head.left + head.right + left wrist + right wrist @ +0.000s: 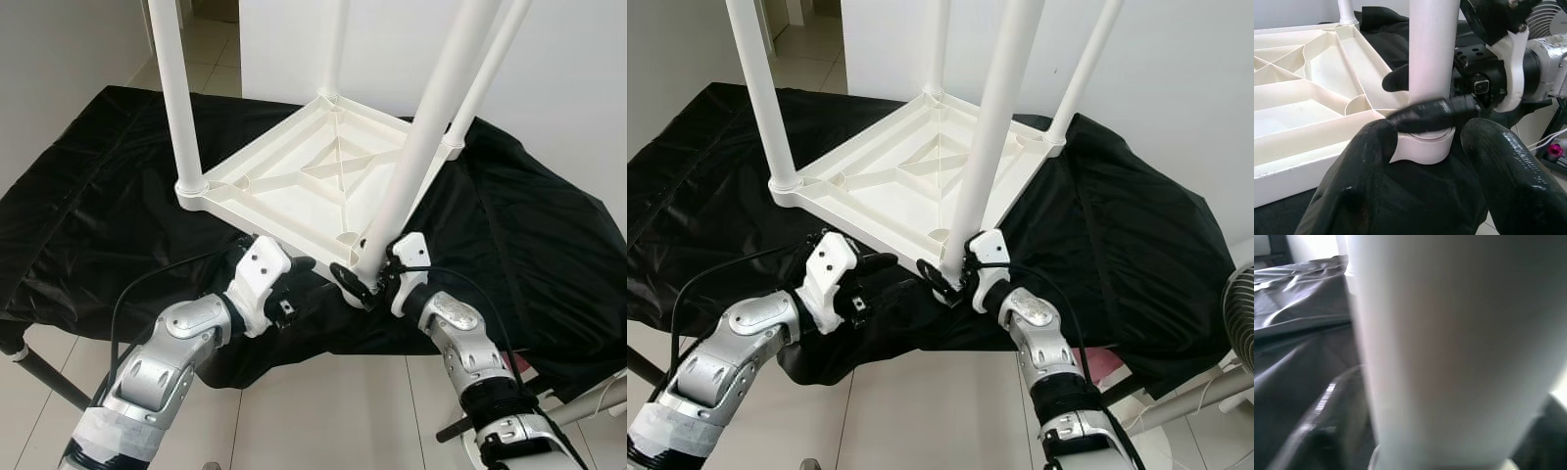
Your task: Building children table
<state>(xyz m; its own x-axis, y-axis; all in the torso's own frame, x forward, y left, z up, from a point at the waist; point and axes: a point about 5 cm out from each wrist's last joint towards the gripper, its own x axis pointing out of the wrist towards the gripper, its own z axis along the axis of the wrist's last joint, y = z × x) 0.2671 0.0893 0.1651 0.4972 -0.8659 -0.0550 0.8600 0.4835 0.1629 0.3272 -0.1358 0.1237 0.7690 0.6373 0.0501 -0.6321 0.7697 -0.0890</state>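
A white plastic children's table lies upside down on a surface draped in black cloth, its ribbed underside facing up and its white legs rising from the corners. The far-left leg and the two far legs stand upright in their corner sockets, while the near leg leans toward the right as it climbs out of the near corner socket. The right gripper is at the foot of that near leg, its black fingers clenched around the leg just above the socket; in the right wrist view the white tube stands right against the camera, blurred, with the black cloth behind it. The left gripper sits just beside the same corner on the robot's left, low at the table's near edge, and in the left wrist view its two broad black fingers are spread apart on either side of the socket, released and holding nothing. The near corner of the table reaches the front edge of the cloth-covered surface, with pale floor tiles below and a white wall behind
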